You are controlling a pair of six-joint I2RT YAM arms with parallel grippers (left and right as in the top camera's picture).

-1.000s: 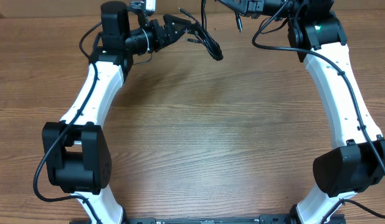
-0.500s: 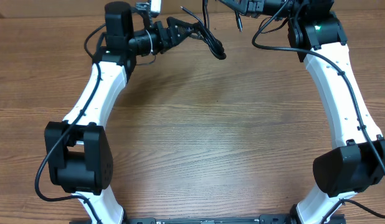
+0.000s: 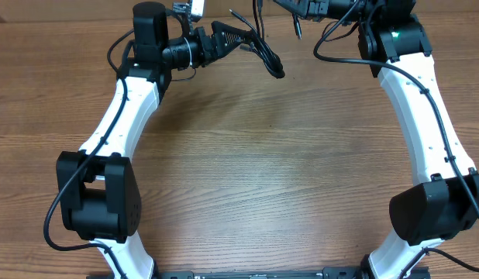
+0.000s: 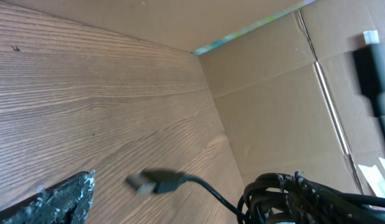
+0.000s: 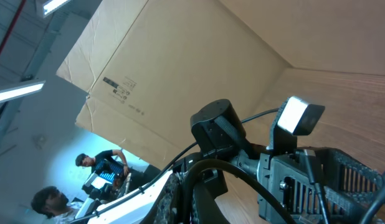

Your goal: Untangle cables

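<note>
The cables (image 3: 267,62) hang as a black bundle near the table's far edge, between the two arms. My left gripper (image 3: 238,39) points right at them and stands open. In the left wrist view the coil (image 4: 270,198) is hooked round one finger (image 4: 317,198), and the other finger (image 4: 58,200) is bare. A loose plug (image 4: 156,180) dangles between them. My right gripper (image 3: 292,6) sits at the top edge, shut on a cable strand (image 5: 208,171) that arcs out of its jaws. Below it hangs a small plug (image 3: 298,31).
The wooden table (image 3: 247,170) stretches toward the front. A cardboard wall (image 4: 273,93) stands just behind the table's far edge. Both arm bases (image 3: 96,194) (image 3: 433,209) sit at the near corners. The left arm's wrist camera (image 5: 298,115) shows in the right wrist view.
My left gripper has shifted slightly right, carrying the hanging bundle with it. Its jaws stayed wide open. The right arm has not moved.
</note>
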